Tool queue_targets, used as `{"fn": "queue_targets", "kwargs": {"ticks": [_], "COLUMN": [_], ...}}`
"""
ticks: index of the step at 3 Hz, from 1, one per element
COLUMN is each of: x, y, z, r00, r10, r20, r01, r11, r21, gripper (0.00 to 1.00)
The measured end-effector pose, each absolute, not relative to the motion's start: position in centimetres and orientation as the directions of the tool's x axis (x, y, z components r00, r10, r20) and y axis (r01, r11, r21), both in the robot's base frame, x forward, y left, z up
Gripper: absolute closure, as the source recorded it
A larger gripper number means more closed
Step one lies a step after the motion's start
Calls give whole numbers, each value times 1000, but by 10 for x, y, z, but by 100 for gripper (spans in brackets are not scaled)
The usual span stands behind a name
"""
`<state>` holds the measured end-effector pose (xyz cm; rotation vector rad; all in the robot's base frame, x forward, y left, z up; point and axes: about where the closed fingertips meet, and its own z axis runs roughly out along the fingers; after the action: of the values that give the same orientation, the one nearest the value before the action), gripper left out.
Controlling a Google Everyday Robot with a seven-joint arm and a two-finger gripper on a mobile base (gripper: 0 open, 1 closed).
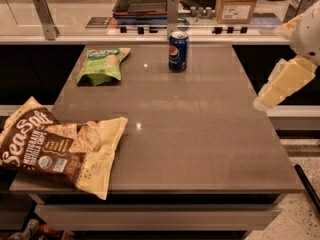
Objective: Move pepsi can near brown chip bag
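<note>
While the pale, blocky end effector [282, 84] hangs well to the right of the small dark blue pepsi can [178, 51], the can stands ungrasped.
Upright at the grey-brown surface's [210, 134] far edge, it is well apart from the large crinkled brown chip bag [50, 146], which lies to its near-left. An off-centre approach could topple it. The end effector is open and empty.

single view, from above the near end of the table [200, 149], tilted down and facing along it toward the far counter [150, 31]; close enough to fill with tabletop; gripper [267, 98] hanging at far right.
</note>
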<state>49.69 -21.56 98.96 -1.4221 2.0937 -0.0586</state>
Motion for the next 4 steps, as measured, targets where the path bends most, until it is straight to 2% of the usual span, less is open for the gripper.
{"fn": "queue_targets", "kwargs": {"ticks": [2,4], "x": [560,620], "y": [-219,-190], "z": [987,978], "r00": [-239,-177], "r10": [-742,-673], "r20": [-626,-718], "r01": [-711,-703], "r11": [573,597], "r21": [-408,-386], "gripper": [0,0]}}
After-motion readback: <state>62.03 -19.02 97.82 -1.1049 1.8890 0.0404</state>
